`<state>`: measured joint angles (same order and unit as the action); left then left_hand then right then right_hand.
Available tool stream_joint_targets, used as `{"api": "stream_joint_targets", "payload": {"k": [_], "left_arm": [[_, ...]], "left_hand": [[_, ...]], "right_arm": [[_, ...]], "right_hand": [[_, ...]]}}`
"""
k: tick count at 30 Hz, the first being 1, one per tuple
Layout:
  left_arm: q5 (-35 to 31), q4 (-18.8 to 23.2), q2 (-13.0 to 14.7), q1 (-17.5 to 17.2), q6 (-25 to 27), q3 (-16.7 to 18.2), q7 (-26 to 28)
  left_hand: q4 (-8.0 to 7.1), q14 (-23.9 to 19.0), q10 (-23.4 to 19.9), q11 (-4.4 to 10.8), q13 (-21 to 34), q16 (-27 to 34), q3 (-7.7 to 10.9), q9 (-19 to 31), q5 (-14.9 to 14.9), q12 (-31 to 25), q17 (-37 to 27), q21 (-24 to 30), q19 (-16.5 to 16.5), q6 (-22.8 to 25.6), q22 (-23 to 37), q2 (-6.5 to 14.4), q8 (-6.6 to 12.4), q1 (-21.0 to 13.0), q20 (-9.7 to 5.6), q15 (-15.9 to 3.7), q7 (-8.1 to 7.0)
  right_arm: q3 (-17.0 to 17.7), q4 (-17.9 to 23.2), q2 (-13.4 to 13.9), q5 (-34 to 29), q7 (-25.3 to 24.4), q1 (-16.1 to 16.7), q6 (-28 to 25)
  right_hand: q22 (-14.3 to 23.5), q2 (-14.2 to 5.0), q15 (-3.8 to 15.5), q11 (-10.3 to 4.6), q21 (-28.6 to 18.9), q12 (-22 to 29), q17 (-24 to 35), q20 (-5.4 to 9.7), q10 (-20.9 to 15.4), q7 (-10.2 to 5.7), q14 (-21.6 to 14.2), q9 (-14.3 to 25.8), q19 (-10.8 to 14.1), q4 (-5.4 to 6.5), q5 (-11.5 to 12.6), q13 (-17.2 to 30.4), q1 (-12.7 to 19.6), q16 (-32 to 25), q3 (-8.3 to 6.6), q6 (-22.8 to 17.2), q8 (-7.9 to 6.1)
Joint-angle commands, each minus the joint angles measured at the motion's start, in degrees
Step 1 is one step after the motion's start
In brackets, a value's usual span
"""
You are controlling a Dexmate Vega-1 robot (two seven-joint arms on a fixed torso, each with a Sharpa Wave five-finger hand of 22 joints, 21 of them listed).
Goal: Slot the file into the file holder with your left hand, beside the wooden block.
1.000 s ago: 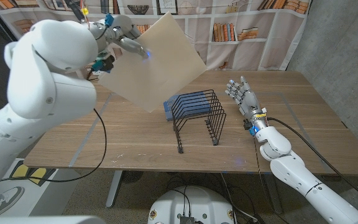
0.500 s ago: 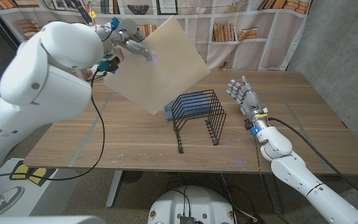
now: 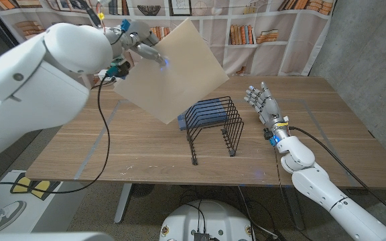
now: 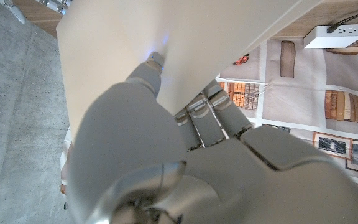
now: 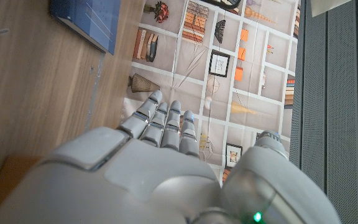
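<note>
Head view: left hand [image 3: 141, 45] pinches the tan file [image 3: 168, 70] aloft, tilted, behind-left of the wire file holder [image 3: 213, 125]; right hand [image 3: 263, 104] idle, fingers apart; likely best to square the file's lower edge over a slot before lowering.

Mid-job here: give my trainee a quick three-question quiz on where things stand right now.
1. True or false: the file is already slotted in the file holder.
2. Which robot hand grips the file? A) left robot hand B) right robot hand
3. Fill in: the blue object lies ___ the holder's wires.

Key: 1 false, it is held tilted in the air above the table; 2 A; 3 behind.
</note>
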<state>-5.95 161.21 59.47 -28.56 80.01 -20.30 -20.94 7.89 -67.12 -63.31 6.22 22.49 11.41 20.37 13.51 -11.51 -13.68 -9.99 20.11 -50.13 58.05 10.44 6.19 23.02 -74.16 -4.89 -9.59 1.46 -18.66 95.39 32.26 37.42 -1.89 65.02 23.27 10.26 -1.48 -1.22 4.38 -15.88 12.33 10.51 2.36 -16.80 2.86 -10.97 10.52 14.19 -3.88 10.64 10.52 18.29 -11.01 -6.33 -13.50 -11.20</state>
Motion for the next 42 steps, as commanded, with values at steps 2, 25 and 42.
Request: {"api": "stream_joint_targets", "payload": {"k": [2,25,42], "left_arm": [[17.49,-1.40,2.82,3.03,-0.81,0.22,12.11],[29.44,-5.66,6.80,12.89,-6.36,-8.01,18.41],[23.95,-10.51,4.08,26.46,-7.32,-23.10,11.57]], "left_hand": [[0.03,-0.06,-0.32,-0.11,0.27,-0.34,0.60,0.15,-0.19,0.18,-0.30,-0.07,0.20,0.94,0.17,0.08,-0.27,0.27,0.20,0.22,1.16],[-0.05,0.13,-0.20,-0.09,0.48,-0.33,1.04,0.28,-0.17,0.39,-0.33,-0.19,0.54,0.77,0.19,0.06,-0.47,0.52,0.30,0.27,1.26],[-0.10,0.42,-0.03,-0.33,0.42,-0.38,1.35,0.29,-0.13,0.67,-0.34,-0.27,0.77,0.73,0.20,0.02,-0.63,0.72,0.43,0.46,1.17]], "right_arm": [[0.11,0.51,-0.03,-0.44,-0.89,0.55,0.05],[0.47,0.87,-0.50,-0.88,-1.97,1.71,1.04],[1.17,-0.16,-1.62,-1.06,-2.45,2.66,3.71]], "right_hand": [[0.27,-0.45,-0.12,-0.13,0.22,-0.07,0.24,1.29,-0.33,0.03,-0.44,0.22,0.67,-0.10,0.40,0.13,0.23,0.08,0.00,-0.43,0.07],[0.28,-0.51,-0.15,-0.10,0.49,-0.07,0.24,1.26,-0.37,-0.01,-0.44,0.22,0.76,-0.17,0.40,0.14,0.23,0.10,0.03,-0.39,0.08],[0.29,-0.56,-0.14,-0.09,0.65,-0.08,0.24,1.23,-0.37,0.03,-0.46,0.22,0.82,-0.21,0.39,0.14,0.22,0.09,0.06,-0.40,0.08]]}}
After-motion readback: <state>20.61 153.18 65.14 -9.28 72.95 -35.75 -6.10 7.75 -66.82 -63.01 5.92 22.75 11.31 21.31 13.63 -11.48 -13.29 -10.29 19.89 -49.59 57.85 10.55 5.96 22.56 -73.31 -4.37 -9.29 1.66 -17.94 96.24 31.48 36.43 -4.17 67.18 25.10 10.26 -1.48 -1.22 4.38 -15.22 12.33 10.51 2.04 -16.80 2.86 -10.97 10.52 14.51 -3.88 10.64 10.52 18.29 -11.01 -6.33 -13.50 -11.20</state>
